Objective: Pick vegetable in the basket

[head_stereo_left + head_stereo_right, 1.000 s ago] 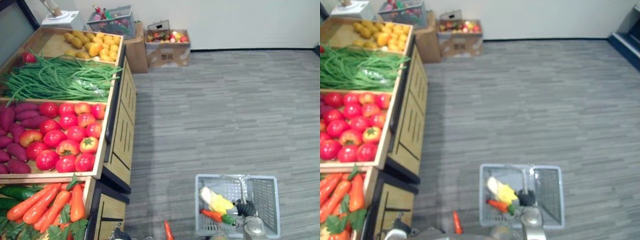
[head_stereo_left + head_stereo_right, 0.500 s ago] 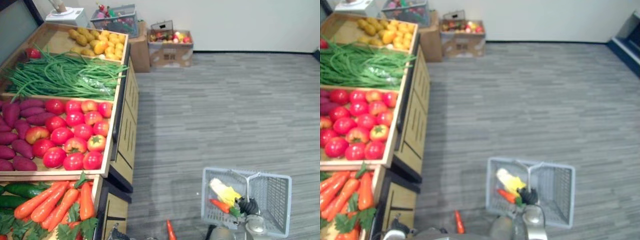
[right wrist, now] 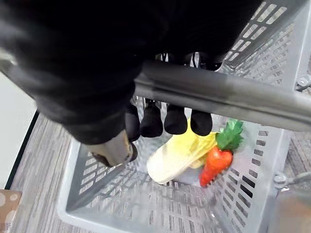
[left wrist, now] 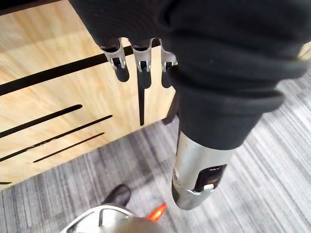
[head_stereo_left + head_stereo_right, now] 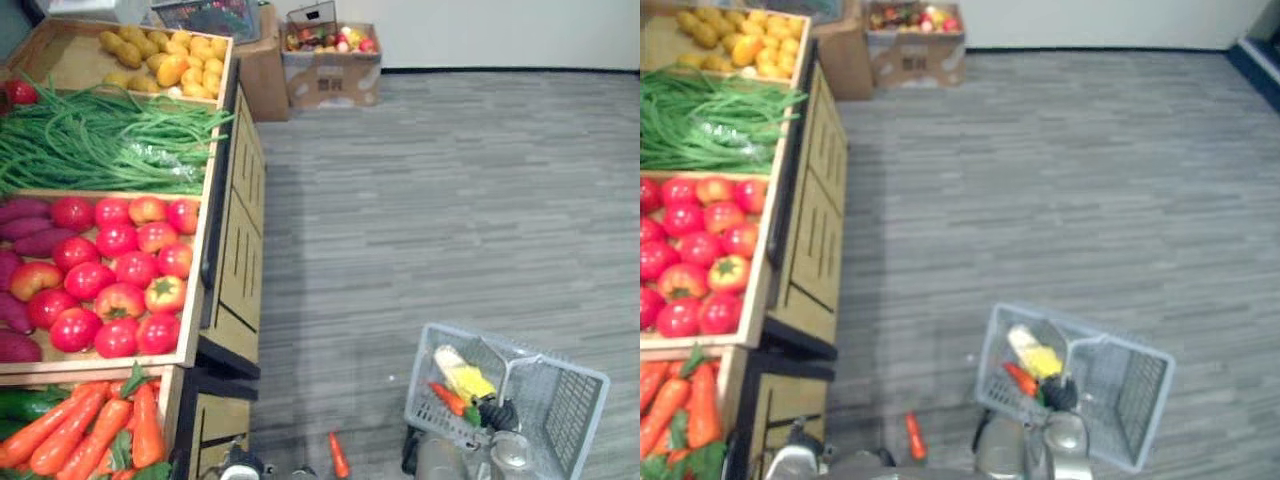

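A grey mesh basket [image 5: 560, 420] hangs tilted over the floor at the lower right. My right hand [image 5: 497, 413] is shut on its metal handle [image 3: 218, 97], with the dark fingertips [image 3: 165, 119] curled under the bar. Inside lie a yellow-leaved Chinese cabbage [image 3: 180, 153] and a small carrot [image 3: 216, 165] with green leaves; they also show as the cabbage and carrot [image 5: 447, 397] in the left eye view. My left hand [image 4: 218, 73] hangs beside the wooden stand's front panel [image 4: 58, 97], fingers [image 4: 141, 58] straight, holding nothing.
The wooden stand [image 5: 232, 270] along the left holds crates of carrots [image 5: 90, 435], tomatoes [image 5: 120, 270], sweet potatoes [image 5: 20, 225], green beans [image 5: 100, 140] and yellow potatoes [image 5: 170, 60]. A cardboard box [image 5: 330, 70] of produce stands by the far wall. Grey floor stretches to the right.
The whole view has shifted, so the camera moved. The basket hangs more tilted now and sits further right; my right hand keeps its hold on the handle.
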{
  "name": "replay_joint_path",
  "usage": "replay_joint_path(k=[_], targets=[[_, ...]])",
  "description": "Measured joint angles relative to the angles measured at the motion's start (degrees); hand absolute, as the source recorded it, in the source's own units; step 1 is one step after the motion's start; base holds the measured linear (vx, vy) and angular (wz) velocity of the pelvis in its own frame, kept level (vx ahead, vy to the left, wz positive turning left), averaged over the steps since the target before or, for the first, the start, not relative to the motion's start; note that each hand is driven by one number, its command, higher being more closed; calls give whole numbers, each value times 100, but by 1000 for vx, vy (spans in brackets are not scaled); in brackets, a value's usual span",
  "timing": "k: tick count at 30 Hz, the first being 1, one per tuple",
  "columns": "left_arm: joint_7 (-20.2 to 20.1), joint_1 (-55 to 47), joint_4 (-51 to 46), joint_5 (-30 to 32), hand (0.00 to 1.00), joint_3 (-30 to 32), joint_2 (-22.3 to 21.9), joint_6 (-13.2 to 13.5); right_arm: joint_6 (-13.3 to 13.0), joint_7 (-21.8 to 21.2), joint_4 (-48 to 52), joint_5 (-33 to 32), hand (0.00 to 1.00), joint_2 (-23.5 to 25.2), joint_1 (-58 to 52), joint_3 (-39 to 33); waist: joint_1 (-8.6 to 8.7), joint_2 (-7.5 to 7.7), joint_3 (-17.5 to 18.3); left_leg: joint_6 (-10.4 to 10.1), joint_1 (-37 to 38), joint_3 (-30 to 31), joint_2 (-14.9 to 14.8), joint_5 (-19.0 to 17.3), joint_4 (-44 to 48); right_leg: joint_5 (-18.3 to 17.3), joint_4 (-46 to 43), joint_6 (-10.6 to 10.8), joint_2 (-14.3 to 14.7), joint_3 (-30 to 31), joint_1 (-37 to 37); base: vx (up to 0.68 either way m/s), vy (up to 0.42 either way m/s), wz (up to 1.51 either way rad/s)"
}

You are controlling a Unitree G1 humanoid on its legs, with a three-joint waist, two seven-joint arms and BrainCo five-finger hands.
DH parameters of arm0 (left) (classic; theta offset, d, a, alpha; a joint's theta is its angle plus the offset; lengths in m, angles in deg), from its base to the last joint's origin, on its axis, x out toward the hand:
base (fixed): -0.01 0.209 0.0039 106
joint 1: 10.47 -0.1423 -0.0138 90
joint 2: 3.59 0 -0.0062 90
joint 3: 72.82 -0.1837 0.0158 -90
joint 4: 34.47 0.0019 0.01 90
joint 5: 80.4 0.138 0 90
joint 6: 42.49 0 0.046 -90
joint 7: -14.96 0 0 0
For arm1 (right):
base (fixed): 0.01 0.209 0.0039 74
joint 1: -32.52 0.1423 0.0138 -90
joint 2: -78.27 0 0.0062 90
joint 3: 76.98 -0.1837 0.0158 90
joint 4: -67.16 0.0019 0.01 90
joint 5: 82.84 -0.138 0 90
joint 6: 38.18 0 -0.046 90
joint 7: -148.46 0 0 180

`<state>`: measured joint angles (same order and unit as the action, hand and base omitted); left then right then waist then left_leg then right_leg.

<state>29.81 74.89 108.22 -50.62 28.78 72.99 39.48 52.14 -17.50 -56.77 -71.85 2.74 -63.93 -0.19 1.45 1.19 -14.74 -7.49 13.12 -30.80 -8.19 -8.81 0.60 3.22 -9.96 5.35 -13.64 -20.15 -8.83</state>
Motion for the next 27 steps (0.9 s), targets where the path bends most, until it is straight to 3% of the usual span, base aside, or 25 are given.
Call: replay_joint_path(k=[1, 3, 6, 7, 9, 11, 12, 14, 16, 18, 20, 22, 23, 24, 25, 26, 27], targets=[[-1, 31, 4, 19, 0, -9, -22, 1, 15, 12, 3, -1, 100, -43, 12, -31, 8, -93, 17, -66, 127, 16, -9, 78, -90, -223, -305, -8, -16, -7, -3, 128, -122, 2], [-3, 42, 8, 21, 0, -59, -45, 40, 21, 43, 13, 0, 100, -53, 2, -137, 3, -123, 41, -122, 292, 27, -9, 142, -137, -595, -798, 27, -158, -72, 1, 59, -80, 21], [5, 36, 9, 10, 0, -39, -42, 56, 21, 43, 19, 11, 100, -59, 7, -154, -3, -86, 66, -144, 284, 46, -29, 148, -41, -880, -1032, 36, -254, -181, -57, 29, -71, 24], [28, 30, 14, -13, 0, 1, 7, 54, 27, 41, -6, 12, 100, -27, 3, -122, -16, -3, 110, -168, 51, 141, -91, 130, 367, -1014, -1029, 20, -305, -240, -85, 73, -164, 27], [112, 29, 107, -35, 0, 40, 48, 47, 36, 34, -6, 12, 100, -18, 6, -75, -12, 1, 126, -225, -452, 237, -363, 89, 1454, -1029, -799, 43, -295, -434, 115, 99, -216, 22], [230, -53, 150, -168, 0, 59, -1, 85, 44, 24, -4, 12, 100, -120, -59, 14, -4, -212, 205, -174, -950, 307, -961, 135, 2850, -1029, -685, -19, -118, -591, 421, 164, -147, 7], [262, -55, 156, -192, 0, 58, -16, 115, 45, 9, -6, 12, 100, -140, -83, 18, -3, -261, 230, -117, -1014, 290, -1100, 196, 3098, -1045, -685, -50, -55, -612, 488, 145, -43, -6], [294, -73, 166, -202, 0, 96, 8, 157, 47, -42, -10, 16, 100, -148, -156, 29, -12, -265, 248, 59, -1000, 2, -1483, 887, 3674, -1087, -401, -102, 141, -604, 924, 165, -110, -14], [297, -84, 150, -213, 0, 205, 8, 177, 47, -57, -9, 18, 100, -153, -203, 32, -15, -181, 245, 76, -1198, 16, -1684, 1318, 4135, -1021, 6, -153, 232, -569, 1260, 199, -172, -12], [297, -68, 79, -213, 0, 225, -4, 221, 64, -75, -16, 16, 100, -239, -204, 63, -6, -181, 263, 21, -1594, -25, -1516, 368, 4360, -988, 291, -157, 189, -486, 1459, 218, -130, -18], [286, -46, 22, -214, 0, 215, -40, 258, 68, -80, -42, 16, 100, -254, -189, 62, -15, -174, 259, -33, -1800, -59, -1195, 112, 3725, -912, 441, -173, 181, -469, 1599, 153, -22, -20], [259, -55, -4, -209, 0, 175, -42, 233, 69, -84, -80, 18, 100, -223, -134, 73, -22, -167, 254, -58, -1773, 68, -717, 154, 2147, -911, 498, -170, 172, -359, 1710, 198, 141, -42], [247, -60, -5, -209, 0, 176, -43, 216, 68, -84, -82, 23, 100, -225, -129, 75, -26, -170, 256, -27, -1749, 210, -532, 410, 1466, -909, 514, -161, 171, -293, 1731, 192, 201, -60], [236, -101, 1, -209, 0, 175, -70, 158, 68, -85, -76, 27, 100, -266, -126, 87, -27, -224, 275, 58, -1682, 359, -409, 982, 704, -867, 619, -36, 246, -212, 1800, 196, 209, -51], [235, -155, 7, -206, 0, 176, -121, 153, 65, -86, -72, 28, 100, -299, -135, 126, -28, -292, 306, 210, -1701, 374, -418, 1264, 539, -859, 723, 65, 342, -164, 1846, 146, 156, -39], [226, -161, 5, -206, 0, 217, -50, 149, 99, -88, -191, 29, 100, -197, -130, 166, -30, -152, 323, 412, -1604, 278, -320, 1157, 589, -832, 884, 218, 259, -131, 1987, 185, 157, -12], [221, -174, -7, -195, 0, 200, 62, 121, 80, -110, -185, 30, 100, -110, -260, 273, -16, 38, 369, 417, -1581, 242, -148, 1095, 495, -816, 994, 237, 134, -185, 2018, 235, 171, 0]])
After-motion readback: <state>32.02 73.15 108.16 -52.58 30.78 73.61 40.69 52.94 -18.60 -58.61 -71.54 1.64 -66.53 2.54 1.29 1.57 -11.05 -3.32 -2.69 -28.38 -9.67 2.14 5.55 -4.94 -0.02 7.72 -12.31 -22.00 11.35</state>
